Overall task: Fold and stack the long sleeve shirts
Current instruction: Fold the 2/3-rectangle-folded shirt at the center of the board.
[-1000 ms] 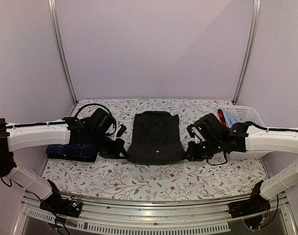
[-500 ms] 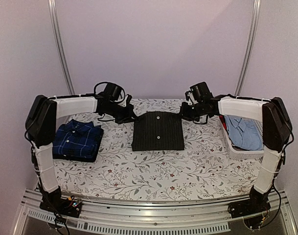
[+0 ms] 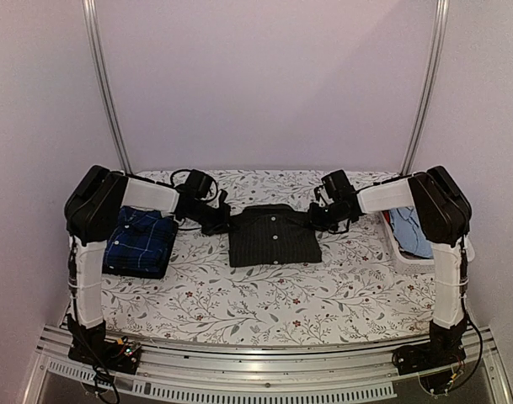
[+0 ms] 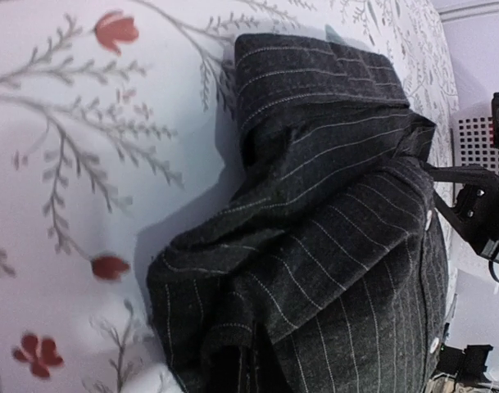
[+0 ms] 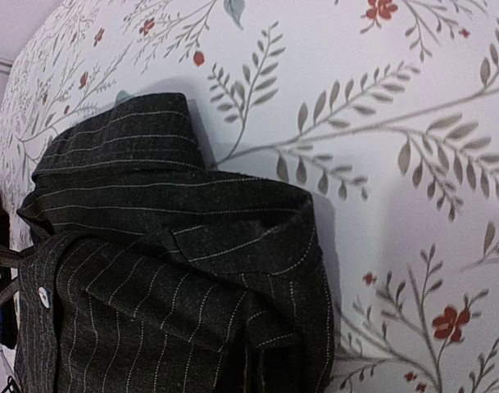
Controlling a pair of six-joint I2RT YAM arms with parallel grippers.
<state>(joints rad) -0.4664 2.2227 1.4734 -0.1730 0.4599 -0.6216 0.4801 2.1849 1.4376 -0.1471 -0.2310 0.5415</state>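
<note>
The left tool (image 3: 223, 225) and right tool (image 3: 312, 220) each pinch a shoulder of the black pinstriped cloth shirt (image 3: 273, 240), probably to fold it evenly. The folded navy checked shirt (image 3: 138, 244) lies near it, ready for stacking.

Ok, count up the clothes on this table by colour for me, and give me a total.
black pinstripe shirt: 1
navy check shirt: 1
light blue garment, in the white basket, partly hidden by the right arm: 1
red garment, in the white basket, mostly hidden: 1
Total: at least 4
</note>
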